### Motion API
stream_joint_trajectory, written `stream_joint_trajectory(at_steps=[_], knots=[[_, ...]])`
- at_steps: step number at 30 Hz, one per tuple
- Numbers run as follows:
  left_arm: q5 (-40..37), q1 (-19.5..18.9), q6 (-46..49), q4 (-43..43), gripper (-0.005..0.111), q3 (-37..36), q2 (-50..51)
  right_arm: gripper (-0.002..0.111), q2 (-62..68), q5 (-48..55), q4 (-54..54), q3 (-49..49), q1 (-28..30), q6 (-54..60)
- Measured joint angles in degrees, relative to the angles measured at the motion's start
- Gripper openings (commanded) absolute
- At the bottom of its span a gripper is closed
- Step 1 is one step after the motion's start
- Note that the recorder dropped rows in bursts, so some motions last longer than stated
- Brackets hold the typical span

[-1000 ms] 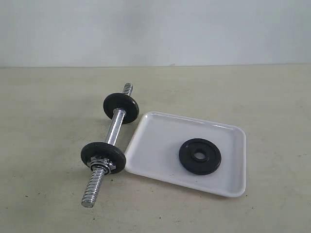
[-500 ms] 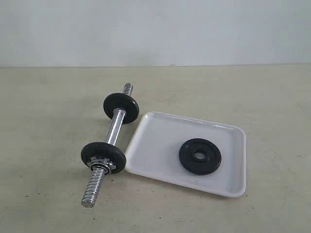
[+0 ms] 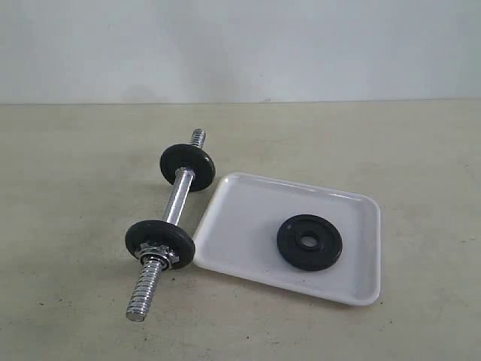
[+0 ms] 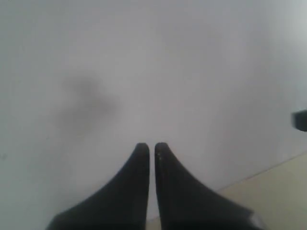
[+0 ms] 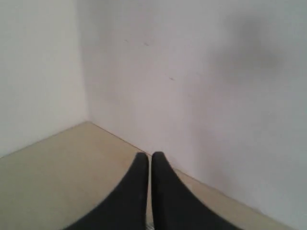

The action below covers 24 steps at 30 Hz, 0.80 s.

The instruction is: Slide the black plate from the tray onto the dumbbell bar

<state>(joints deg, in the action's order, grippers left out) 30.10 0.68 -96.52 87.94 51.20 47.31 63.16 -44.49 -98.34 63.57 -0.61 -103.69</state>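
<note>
Small round matte black plate (image 3: 309,241), with centre hole, raised rim and hub, lies flat inside the shallow glossy white rectangular tray (image 3: 244,222). In the exterior view it is in the tray's right half, clear of the rim. Tray has rounded corners, a low raised lip and a smooth shiny floor. It sits on the matte beige table (image 3: 68,173).

Short chrome steel dumbbell bar (image 3: 177,198) lies on the table just beside the tray's left edge. It runs diagonally, one end toward the camera, the other toward the wall. Polished smooth middle, coarse threaded ends. Two small matte black discs sit on it, standing on edge: far disc (image 3: 187,166) and near disc (image 3: 159,240). Silver hex nut (image 3: 159,251) sits on the thread against the near disc's outer face. Near disc is close to the tray's near-left corner; cannot tell if they touch. Plate and bar are well apart, with bare tray floor between. Plain pale wall (image 3: 240,45) stands behind the table.

Left wrist view: left gripper (image 4: 151,146) has two dark smooth tapered fingers drawn together with only a thin slit, gripping nothing. Blurry pale wall ahead and a strip of beige table. A dark bit at the frame edge is too blurred to identify.

Right wrist view: right gripper (image 5: 147,155) has the same dark tapered fingers, closed tip to tip and empty. It faces a wall corner over the beige table.
</note>
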Motion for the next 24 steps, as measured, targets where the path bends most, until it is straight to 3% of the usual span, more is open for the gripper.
stream_joint_trajectory(at_steps=[2,5,7,9,10,11,12,14,15,18,21,24], knots=[[-7.26,0.0,-2.03,1.26,0.004,0.0,8.66,0.0,0.41,13.26,-1.03,-7.01,0.0,-5.86],[-8.59,0.0,-2.84,3.53,0.004,-0.13,20.41,0.0,-0.49,19.22,-1.56,-17.23,0.0,-9.48],[-1.44,0.0,-2.93,3.94,0.004,-0.76,29.09,0.0,-2.06,10.16,-0.13,-22.09,0.0,-1.5],[17.95,0.0,0.06,3.93,0.004,-0.99,41.36,0.0,-4.72,-17.13,10.01,-24.23,-0.16,23.75],[24.92,0.14,1.78,3.78,0.004,-0.99,44.66,0.0,-5.35,-20.8,14.79,-24.21,-0.4,28.46],[33.93,1.06,3.67,3.28,0.004,-1.38,49.81,0.0,-6.25,-22.63,26.14,-24.21,-0.57,34.18],[35.84,1.82,3.67,2.89,0.004,-1.82,52.03,0.0,-6.47,-20.44,33.43,-24.21,-0.57,36.98],[37.91,4.49,4.2,1.59,0.004,-3.61,56.01,0.0,-6.53,-5.81,56.04,-23.33,-0.57,48.37],[38.18,6.14,6.06,0.51,0.004,-5.0,56.94,0.0,-5.26,8.57,74.73,-21.93,-0.57,61.31],[38.95,8.03,10.8,-3.96,0.004,-6.48,56.93,0.0,-1.22,26.3,99.71,-20.31,0.14,92.57],[38.83,8.84,17.7,-14.26,0.004,-6.69,55.41,0.0,4.91,43.5,116.83,-20.2,0.17,113.12],[33.04,9.07,25.04,-29.12,0.004,-6.69,52.41,0.0,11.46,61.98,129.14,-20.2,-0.2,120.15]])
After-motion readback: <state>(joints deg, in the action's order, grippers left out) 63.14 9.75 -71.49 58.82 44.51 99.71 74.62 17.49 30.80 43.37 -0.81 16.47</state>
